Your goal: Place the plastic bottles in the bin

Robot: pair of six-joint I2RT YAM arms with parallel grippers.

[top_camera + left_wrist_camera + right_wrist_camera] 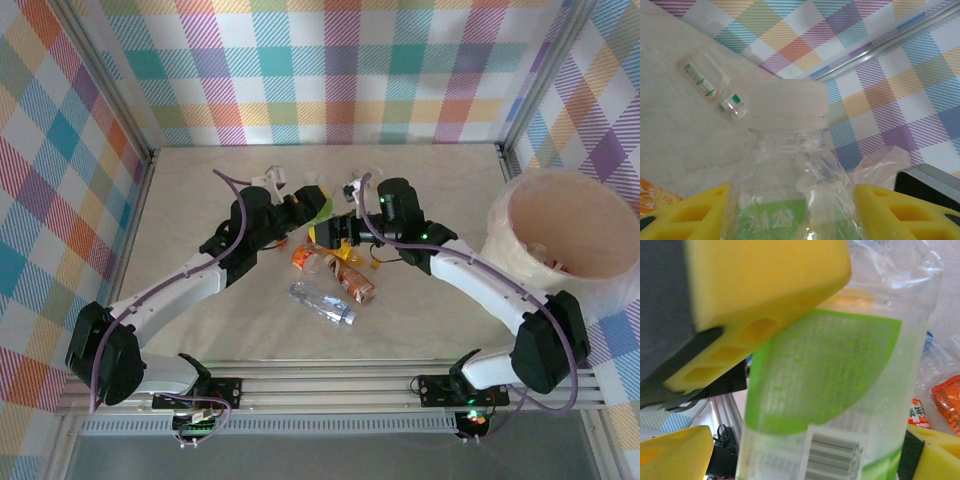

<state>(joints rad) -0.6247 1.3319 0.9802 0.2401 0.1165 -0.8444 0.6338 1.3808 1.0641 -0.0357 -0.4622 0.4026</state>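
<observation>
Green-label bottle (788, 165): clear, crinkled, white cap on, held up over mid-table. Just nearer than it, two orange-label bottles (352, 280) lie on their sides, with a plain clear bottle (322, 303) flat beside them. A small bottle (710, 82) with a green-and-white cap lies further back. The bin (610, 290), a big round whitish tub, stands at the right.

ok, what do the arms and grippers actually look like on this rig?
Left arm and right arm: white links, bulky black joint housings, purple cables looping alongside; a green light glows on the right one. Left gripper and right gripper: yellow fingers with ribbed cut-outs, black mounts.
</observation>
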